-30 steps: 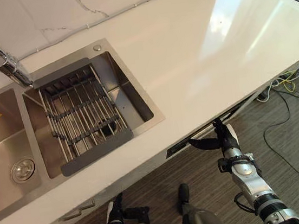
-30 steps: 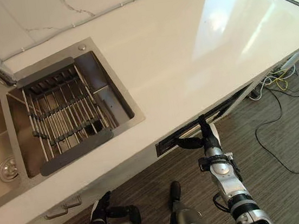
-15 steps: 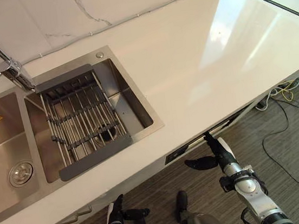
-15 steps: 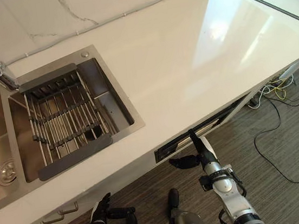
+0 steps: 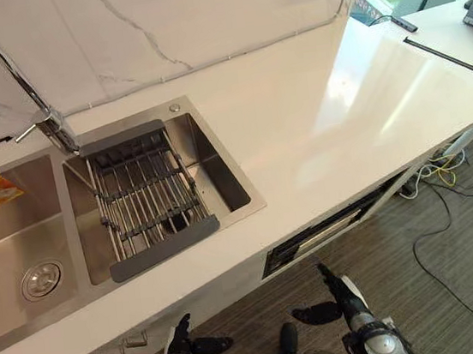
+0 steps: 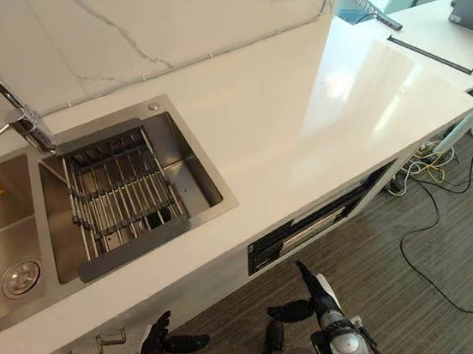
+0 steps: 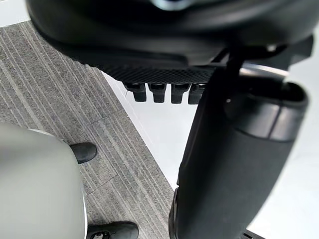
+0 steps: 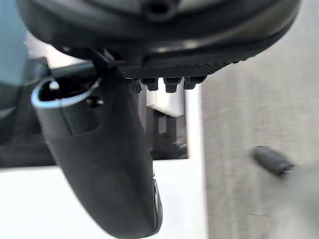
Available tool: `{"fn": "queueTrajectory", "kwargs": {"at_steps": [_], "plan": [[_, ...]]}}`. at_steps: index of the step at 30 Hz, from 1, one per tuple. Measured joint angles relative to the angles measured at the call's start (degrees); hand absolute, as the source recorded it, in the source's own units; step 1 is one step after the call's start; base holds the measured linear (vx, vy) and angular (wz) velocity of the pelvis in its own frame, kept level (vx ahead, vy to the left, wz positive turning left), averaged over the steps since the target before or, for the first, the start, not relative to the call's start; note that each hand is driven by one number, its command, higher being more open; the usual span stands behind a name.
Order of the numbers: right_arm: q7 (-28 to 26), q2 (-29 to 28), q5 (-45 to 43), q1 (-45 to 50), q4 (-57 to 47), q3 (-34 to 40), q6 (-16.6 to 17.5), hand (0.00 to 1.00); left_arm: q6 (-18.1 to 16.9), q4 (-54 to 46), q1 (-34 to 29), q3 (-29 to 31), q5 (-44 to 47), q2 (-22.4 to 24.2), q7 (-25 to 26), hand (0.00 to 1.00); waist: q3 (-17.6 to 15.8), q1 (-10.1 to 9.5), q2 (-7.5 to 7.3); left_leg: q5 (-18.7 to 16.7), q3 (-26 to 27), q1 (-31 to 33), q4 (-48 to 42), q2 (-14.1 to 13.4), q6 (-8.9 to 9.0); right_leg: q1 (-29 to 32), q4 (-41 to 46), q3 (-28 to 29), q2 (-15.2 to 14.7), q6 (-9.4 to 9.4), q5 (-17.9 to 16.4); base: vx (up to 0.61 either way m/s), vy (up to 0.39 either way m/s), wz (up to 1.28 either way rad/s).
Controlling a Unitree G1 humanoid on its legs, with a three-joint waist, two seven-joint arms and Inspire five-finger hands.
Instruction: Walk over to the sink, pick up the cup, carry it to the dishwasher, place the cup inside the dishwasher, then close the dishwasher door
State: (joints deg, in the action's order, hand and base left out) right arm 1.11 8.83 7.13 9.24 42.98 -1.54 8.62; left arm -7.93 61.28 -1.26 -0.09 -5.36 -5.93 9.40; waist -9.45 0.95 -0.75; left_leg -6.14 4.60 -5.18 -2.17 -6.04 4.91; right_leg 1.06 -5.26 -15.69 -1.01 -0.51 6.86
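The right hand (image 5: 348, 299) hangs low over the floor (image 5: 457, 288), its fingers straight and pointing away from the robot, its thumb spread out to the left; it holds nothing. The left hand (image 5: 182, 350) is relaxed and empty too; it sits well off to the left, below the sink (image 5: 234, 167). I cannot tell where the cup is; a dark round shape (image 5: 173, 224) under the rack (image 5: 139, 193) in the right basin may be a drain or a cup, and the bars hide which. With both hands bare, the cup is more likely already stowed. The dishwasher door (image 5: 323, 235) shows as a dark slot just under the counter (image 5: 342, 121) edge, and it looks shut. That slot lies straight ahead of the right hand's fingertips, near them but apart; its long axis runs left to right along the counter front, across the line of the fingers. The right hand is plainly the nearer one, but the door needs no further push.
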Motion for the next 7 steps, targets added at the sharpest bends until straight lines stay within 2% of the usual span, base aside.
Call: {"fn": "queueTrajectory", "kwargs": {"at_steps": [7], "plan": [[2.36, -0.06, -0.30, 0.25, 5.45, 5.49, -1.61, 1.00, 0.00, 0.15, -0.64, 1.42, 2.55, 0.17, -1.09, 1.00, 0.32, 0.11, 0.07, 0.01, -0.10, -1.10, 0.01, -0.01, -0.01, -1.07, 0.00, -0.05, 0.00, 0.00, 0.00, 0.00, 0.000, 0.00]]}}
